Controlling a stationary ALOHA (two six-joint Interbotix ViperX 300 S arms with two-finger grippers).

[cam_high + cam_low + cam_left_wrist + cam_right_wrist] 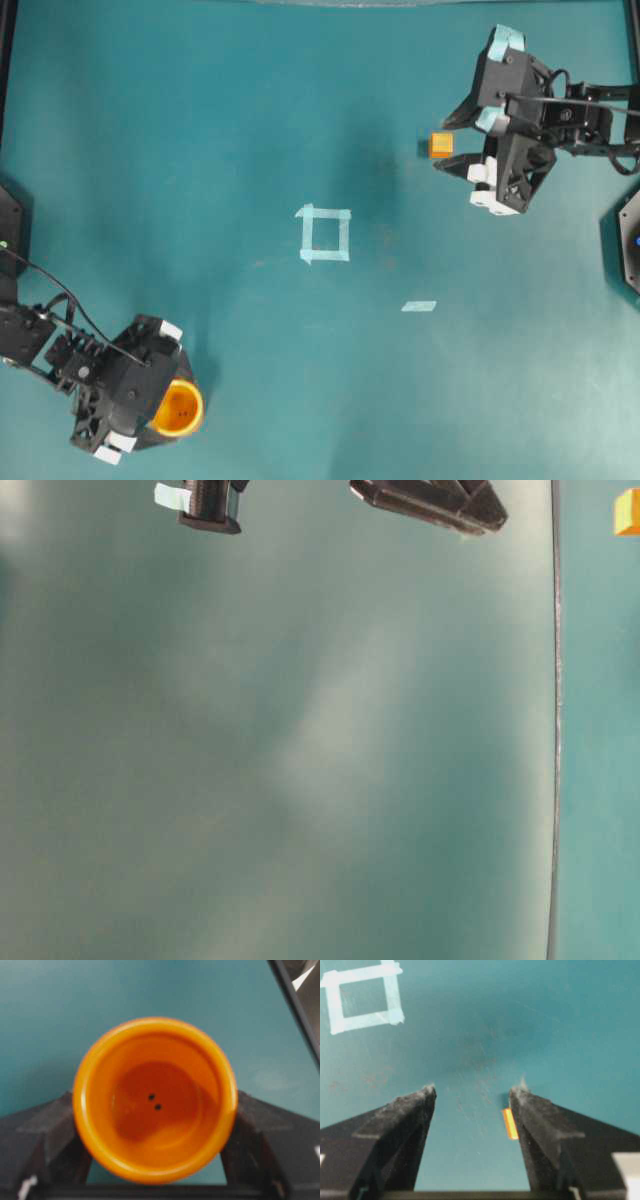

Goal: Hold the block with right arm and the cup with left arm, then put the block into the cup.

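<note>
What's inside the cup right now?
Nothing loose: the cup shows a bare orange bottom with two small dark dots. The block sits on the table by the right gripper. The outer wall and the table beneath the cup are hidden.

block mostly hidden behind claw finger

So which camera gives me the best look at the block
The overhead exterior view: the block shows whole, beside the right hand. The right wrist view catches only an orange sliver, the table-level view a cropped corner, the left wrist view nothing.
</note>
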